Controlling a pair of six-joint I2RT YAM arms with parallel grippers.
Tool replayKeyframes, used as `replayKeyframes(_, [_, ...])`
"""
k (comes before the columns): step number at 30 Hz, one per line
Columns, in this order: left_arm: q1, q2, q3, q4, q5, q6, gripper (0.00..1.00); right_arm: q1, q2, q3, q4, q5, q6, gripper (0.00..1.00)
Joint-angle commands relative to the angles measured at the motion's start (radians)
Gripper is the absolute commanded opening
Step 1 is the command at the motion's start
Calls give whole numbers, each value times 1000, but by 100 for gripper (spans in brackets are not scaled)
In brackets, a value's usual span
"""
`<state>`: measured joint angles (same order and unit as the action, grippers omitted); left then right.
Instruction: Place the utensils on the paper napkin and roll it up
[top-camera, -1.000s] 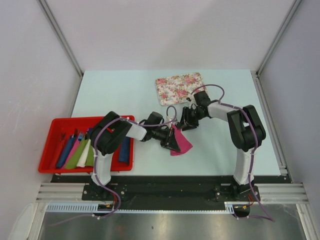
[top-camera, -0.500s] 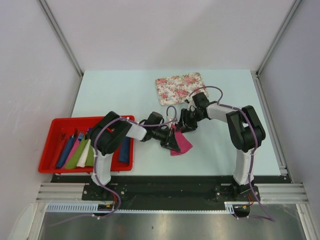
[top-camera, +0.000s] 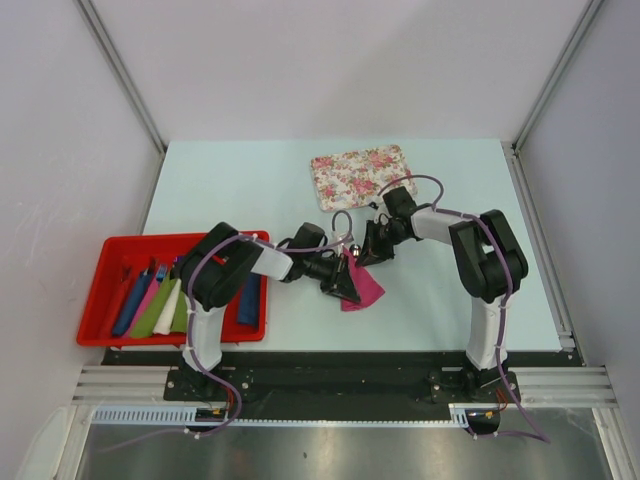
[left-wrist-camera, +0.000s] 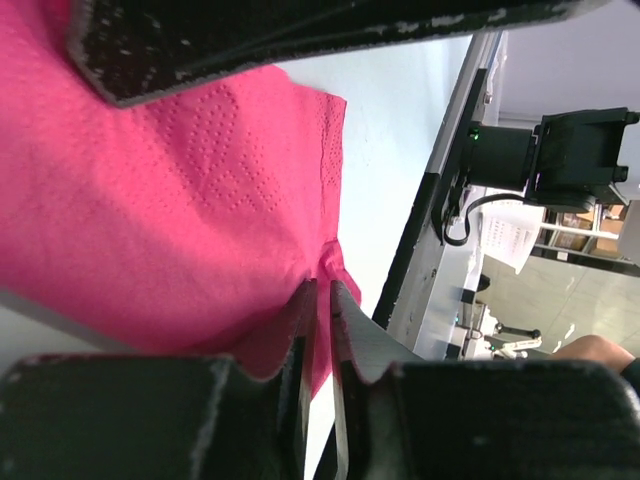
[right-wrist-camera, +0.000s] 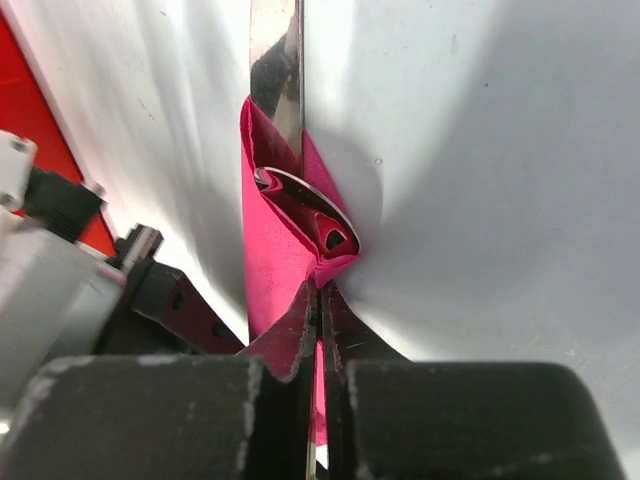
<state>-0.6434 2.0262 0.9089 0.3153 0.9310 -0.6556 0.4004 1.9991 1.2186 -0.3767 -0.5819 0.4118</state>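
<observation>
Your right fingers (right-wrist-camera: 293, 328) are now pressing together on the near fold of the paper napkin (right-wrist-camera: 268, 250); a second ago they were standing partly apart just beside it, so that hand is only now taking its grip. The right wrist view is showing the pink paper curling around the utensils (right-wrist-camera: 276, 70), with a silvery blade sticking out of the far end of the fold and a rounded metal piece lying inside the curl. Your left fingers (left-wrist-camera: 358, 340) are staying nearly together, pinching a corner of the same napkin, much as they were a second ago. The whole bundle is lying on the tabletop (right-wrist-camera: 480, 150) between the two arms, nearer you than the floral mat (top-camera: 360, 175) and well apart from the red tray (top-camera: 95, 300). With both hands now holding paper, you are probably getting ready to turn the fold over the cutlery. The roll is looking loose and only partly wrapped, so be pulling gently, since thin paper may tear or slip off the blade.
</observation>
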Motion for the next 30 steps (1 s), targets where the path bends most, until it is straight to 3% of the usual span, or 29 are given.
replayKeyframes(1, [50,-58,21,-28,-98,39,22,2,47,-25,-16,22,-25,0])
replayKeyframes(6, [106,-204,85,-108,-159,126,42,-15,10,12,59,-79,-8,0])
replayKeyframes(16, [241,-486,163,-286,-365,323,87,-17,-79,22,119,-128,-18,0])
replayKeyframes(19, [272,-534,165,-285,-399,346,90,-15,-95,30,127,-134,-14,0])
replayKeyframes(21, [289,-552,160,-275,-417,363,100,-17,-103,35,125,-134,-19,0])
replayKeyframes(30, [317,-600,153,-211,-443,409,100,-17,-112,58,107,-133,-34,0])
